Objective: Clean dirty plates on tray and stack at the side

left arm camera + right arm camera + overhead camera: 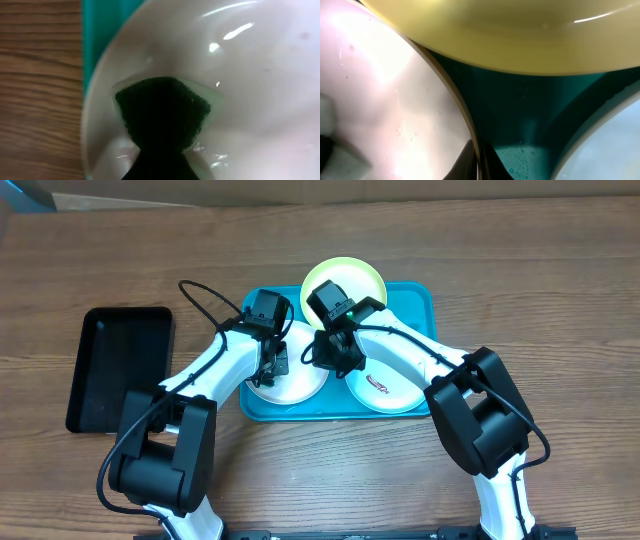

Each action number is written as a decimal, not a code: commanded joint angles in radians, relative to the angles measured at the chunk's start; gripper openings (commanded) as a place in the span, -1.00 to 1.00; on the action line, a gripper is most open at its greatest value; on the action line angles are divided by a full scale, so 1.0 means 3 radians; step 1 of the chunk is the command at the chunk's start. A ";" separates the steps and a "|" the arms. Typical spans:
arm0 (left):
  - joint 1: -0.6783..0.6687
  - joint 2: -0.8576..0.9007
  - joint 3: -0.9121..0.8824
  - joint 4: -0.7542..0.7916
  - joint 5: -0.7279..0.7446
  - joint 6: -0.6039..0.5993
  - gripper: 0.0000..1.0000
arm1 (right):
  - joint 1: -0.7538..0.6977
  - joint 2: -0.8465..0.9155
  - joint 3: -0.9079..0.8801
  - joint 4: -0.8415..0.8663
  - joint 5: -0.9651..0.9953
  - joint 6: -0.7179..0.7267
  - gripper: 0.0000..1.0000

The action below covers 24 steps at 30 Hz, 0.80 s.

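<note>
- The black tray [118, 370] lies to the left on the table [500, 250], well apart from the work. No plate is on it or beside it, so no stack has been started.
- The left gripper [272, 365] hangs over the left plate [295, 392], pinching a dark green sponge [162, 112]. The left wrist view shows the sponge pressed flat on the plate's white surface, near the rim.
- That plate sits in the left end of the teal tray [420, 305]. It shows wet gleams and a few faint specks, so it is probably mid-scrub rather than done.
- The right gripper [479, 159] has its fingers closed on the rim of the left plate at its right edge, seemingly to steady it.
- The yellow plate [372, 280] sits at the back of the teal tray, partly under the right arm. Whether it is clean cannot be told.
- The right plate [385, 392] sits at the front right of the teal tray with a red smear [378, 383] on it, so it is unwashed.
- As a judgement, this is the first plate of three. The rest of this scrub, two more plates and all of the stacking are left.
</note>
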 commanded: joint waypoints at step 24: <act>0.0075 0.0322 0.0300 0.0186 0.0936 0.0017 -0.92 | -0.0004 0.0056 -0.0033 -0.0029 0.0231 0.0086 -0.93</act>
